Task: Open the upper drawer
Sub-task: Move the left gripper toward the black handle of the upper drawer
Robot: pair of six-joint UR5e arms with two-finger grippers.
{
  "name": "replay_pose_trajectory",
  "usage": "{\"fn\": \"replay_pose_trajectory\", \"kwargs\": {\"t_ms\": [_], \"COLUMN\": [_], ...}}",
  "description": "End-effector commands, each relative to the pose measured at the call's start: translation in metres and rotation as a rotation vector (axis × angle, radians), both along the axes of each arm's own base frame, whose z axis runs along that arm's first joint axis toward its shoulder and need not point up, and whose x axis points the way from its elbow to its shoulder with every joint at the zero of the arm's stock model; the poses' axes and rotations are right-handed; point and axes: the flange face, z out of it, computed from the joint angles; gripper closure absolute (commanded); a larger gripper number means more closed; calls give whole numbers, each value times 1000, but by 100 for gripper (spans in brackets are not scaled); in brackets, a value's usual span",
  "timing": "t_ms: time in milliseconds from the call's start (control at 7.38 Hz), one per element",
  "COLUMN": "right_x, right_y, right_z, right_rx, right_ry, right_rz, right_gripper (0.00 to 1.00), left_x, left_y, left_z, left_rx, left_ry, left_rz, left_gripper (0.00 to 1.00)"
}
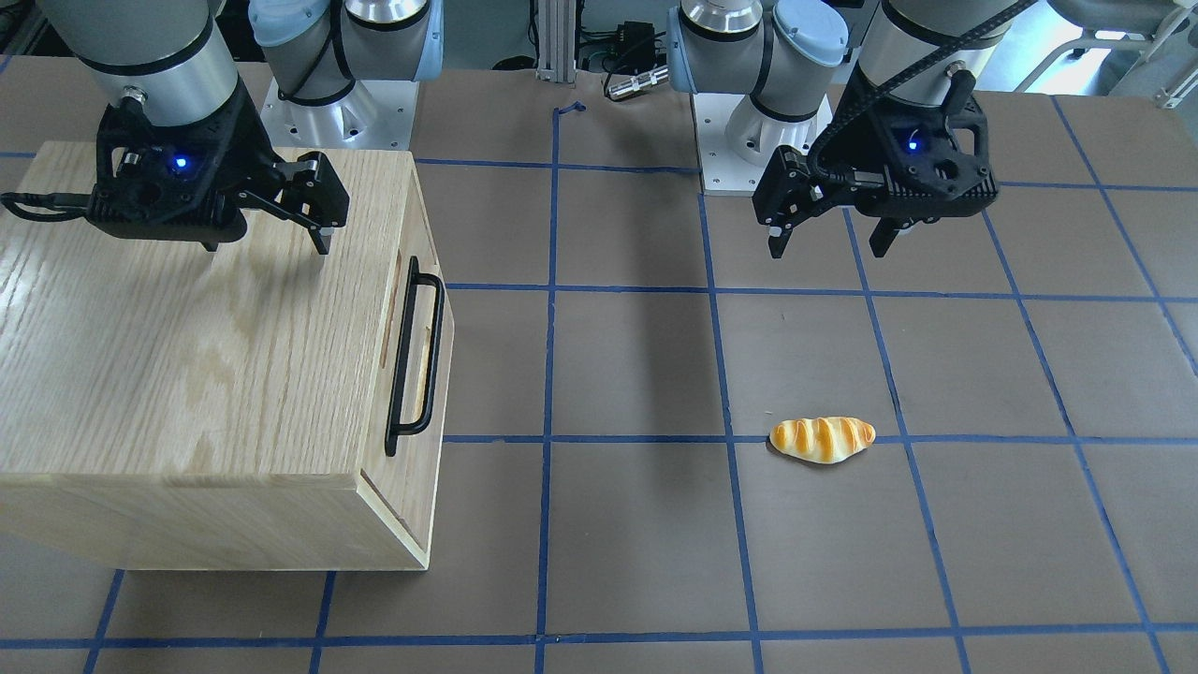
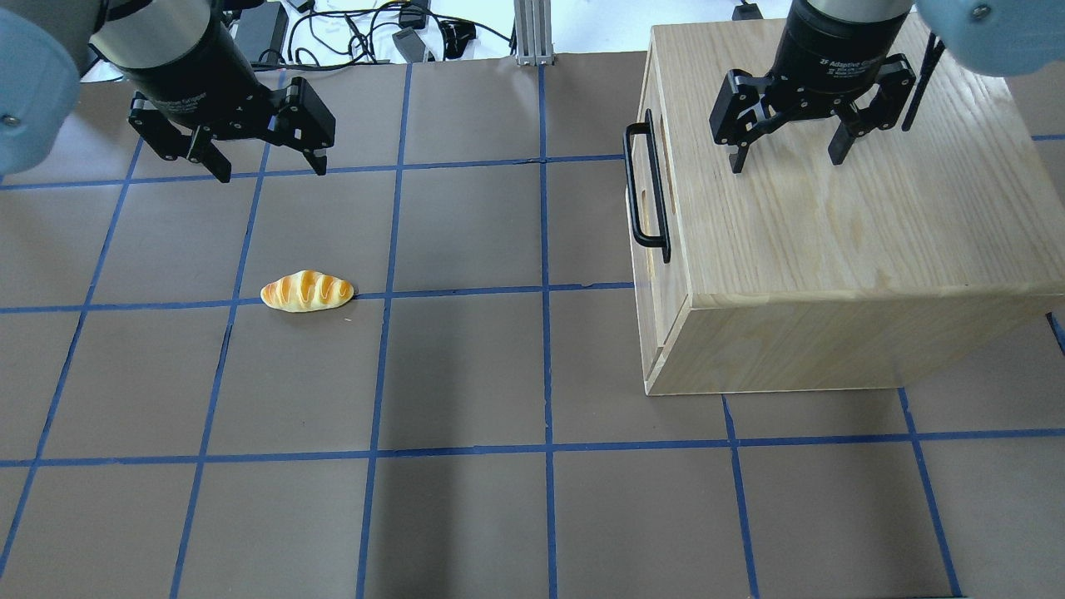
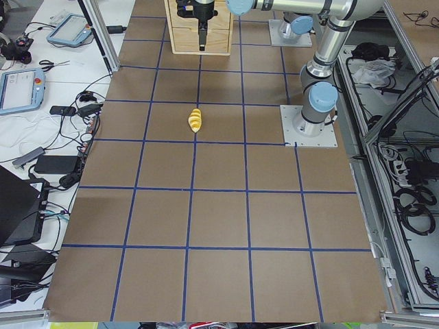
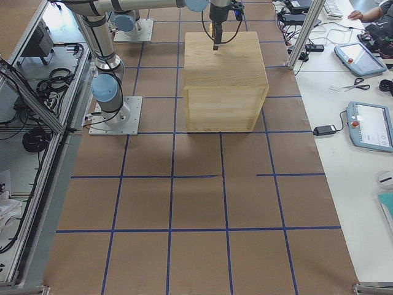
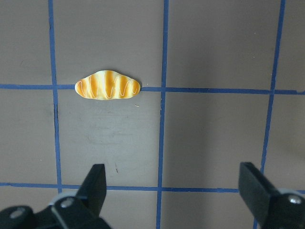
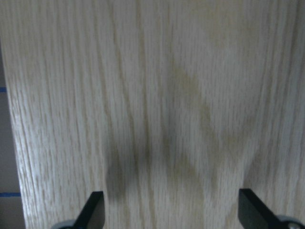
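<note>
Released, the nearer right tool (image 2: 786,162) hovers over the cabinet (image 2: 832,233); the upper drawer (image 2: 668,208) handle (image 2: 632,187) lies lower, out along the tool's opening line, its length crosswise to it.

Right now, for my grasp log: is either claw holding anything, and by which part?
Nothing is held. The right claw hangs open above the cabinet top, off the drawer handle; the left claw hangs open over the table.

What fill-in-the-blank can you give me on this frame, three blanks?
The right gripper hangs open over the ____ of the cabinet.
The handle of the upper drawer is held by ____ gripper.
The left gripper is open; the bread roll lies on a ____ tape line.
Missing: top; neither; blue.
</note>
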Motion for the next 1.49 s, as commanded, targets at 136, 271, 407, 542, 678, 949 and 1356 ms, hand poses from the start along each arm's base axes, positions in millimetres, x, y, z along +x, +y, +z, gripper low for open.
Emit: {"fn": "replay_pose_trajectory", "kwargs": {"t_ms": [136,271,407,542,678,949,1356], "right_x": [-1,0,-1,0,0,0,0], "right_y": [0,0,0,0,0,0,0], "right_z": [0,0,0,0,0,-1,0], "right_rx": [0,0,0,0,0,1,0], "right_ry": [0,0,0,0,0,0,0], "right_rz": [0,0,-1,2,0,2,2], "right_gripper": [0,0,0,0,0,0,0], "left_x": [-33,-56,-78,-101,-136,-193,-228], "left_y": [-12,-27,-35,-42,-42,-43,-46], "left_z": [-16,-23,-35,-46,-69,-101,-130], "left_rx": [-13,-66,-61,-59,7,3,57], "left_ry": [34,100,202,283,371,423,510], "left_rz": [24,13,21,35,29,50,97], "left_gripper": [0,0,0,0,0,0,0]}}
